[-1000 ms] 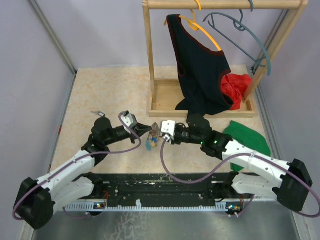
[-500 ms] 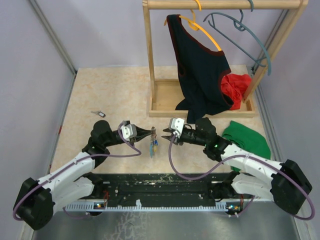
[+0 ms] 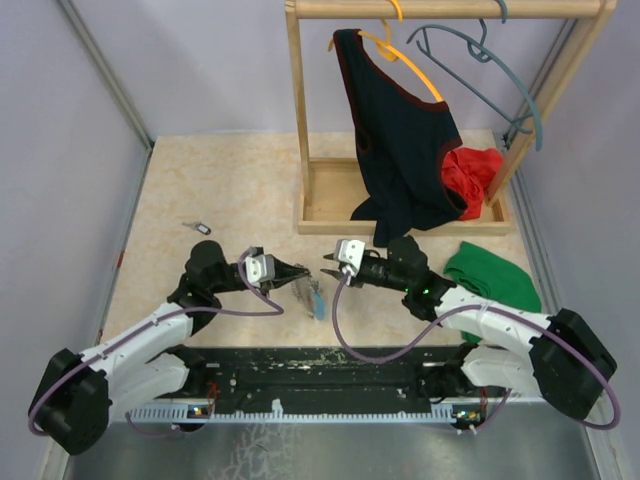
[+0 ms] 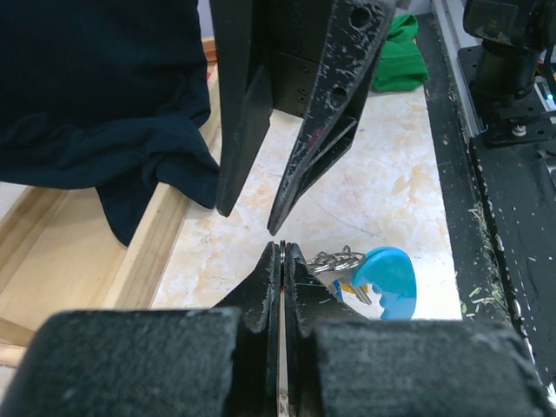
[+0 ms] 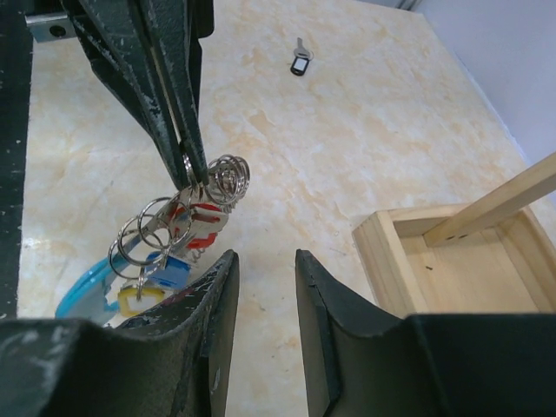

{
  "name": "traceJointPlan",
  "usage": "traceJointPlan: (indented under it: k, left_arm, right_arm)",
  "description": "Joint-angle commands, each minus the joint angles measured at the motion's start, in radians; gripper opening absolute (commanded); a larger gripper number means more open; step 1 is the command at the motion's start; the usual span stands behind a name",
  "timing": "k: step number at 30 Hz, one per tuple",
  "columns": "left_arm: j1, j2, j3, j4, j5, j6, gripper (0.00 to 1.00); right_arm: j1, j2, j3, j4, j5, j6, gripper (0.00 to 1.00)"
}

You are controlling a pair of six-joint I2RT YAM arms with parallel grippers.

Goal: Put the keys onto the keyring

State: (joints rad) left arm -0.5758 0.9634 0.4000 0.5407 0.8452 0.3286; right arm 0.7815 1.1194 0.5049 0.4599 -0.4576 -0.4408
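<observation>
Two-claw check: left claw clamped shut on the keyring, dangling at centre of the top view; right claw parted and empty, just right of it. Black key lying well apart, upper left on the table.

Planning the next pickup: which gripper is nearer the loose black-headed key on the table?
Left. The left gripper, clamping the keyring, is right of the key; the right gripper sits farther right, open.
</observation>
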Motion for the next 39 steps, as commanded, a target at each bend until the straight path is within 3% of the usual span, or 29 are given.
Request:
traceJointPlan:
  k: [1,4,18,39]
  left_arm:
    - [0.003,0.004,-0.023,0.062,0.057,0.032,0.01]
    - [0.004,0.009,-0.03,0.062,0.071,0.053,0.01]
    - [0.004,0.081,-0.003,0.121,0.171,0.095,0.01]
    - [0.002,0.086,-0.006,0.123,0.24,0.088,0.01]
  right_arm:
    - [0.001,0.004,0.064,-0.02,-0.011,0.105,0.33]
    - [0.001,-0.008,0.08,-0.058,-0.004,0.174,0.33]
    - [0.015,-0.029,0.046,-0.053,-0.001,0.163,0.34]
    - [0.1,0.036,0.02,0.013,0.012,-0.055,0.36]
